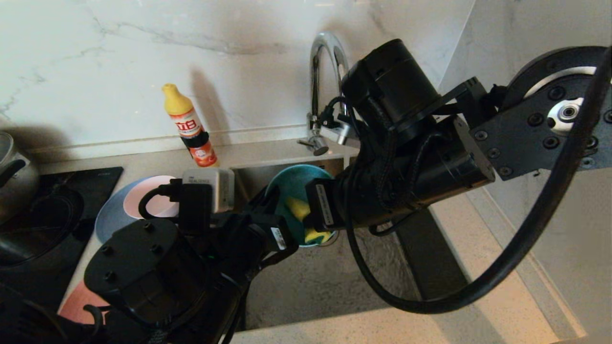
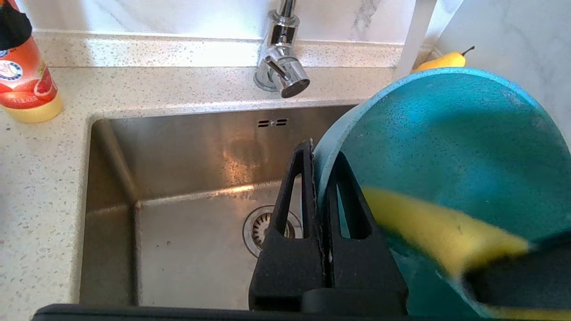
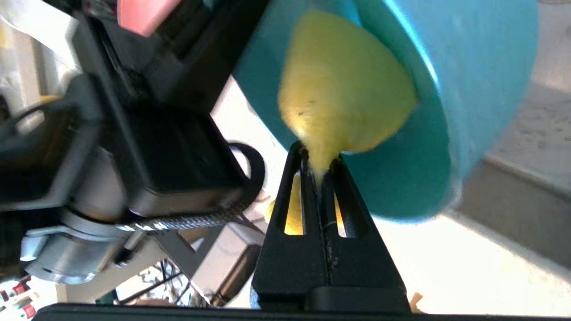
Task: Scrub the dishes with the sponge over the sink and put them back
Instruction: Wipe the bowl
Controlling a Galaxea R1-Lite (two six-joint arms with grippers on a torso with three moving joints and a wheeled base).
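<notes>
Over the sink [image 1: 325, 282] [image 2: 187, 178] my left gripper [image 2: 319, 156] is shut on the rim of the teal bowl [image 1: 291, 184] [image 2: 450, 147] [image 3: 473, 89], holding it tipped on edge. My right gripper [image 3: 319, 154] is shut on the yellow sponge [image 1: 299, 209] [image 2: 437, 232] [image 3: 343, 84], which presses inside the bowl. On the counter to the left a pink plate [image 1: 146, 196] lies on the grey-blue plate [image 1: 107, 220]. Another pink dish [image 1: 76, 301] shows at the lower left edge, mostly hidden by my left arm.
A chrome faucet [image 1: 322, 86] [image 2: 281, 58] rises behind the sink. A yellow-capped soap bottle [image 1: 189, 126] [image 2: 24, 80] stands on the back counter. A steel pot [image 1: 14, 172] sits on the black cooktop [image 1: 52, 224] at far left. A yellow pear [image 2: 441, 60] lies behind the bowl.
</notes>
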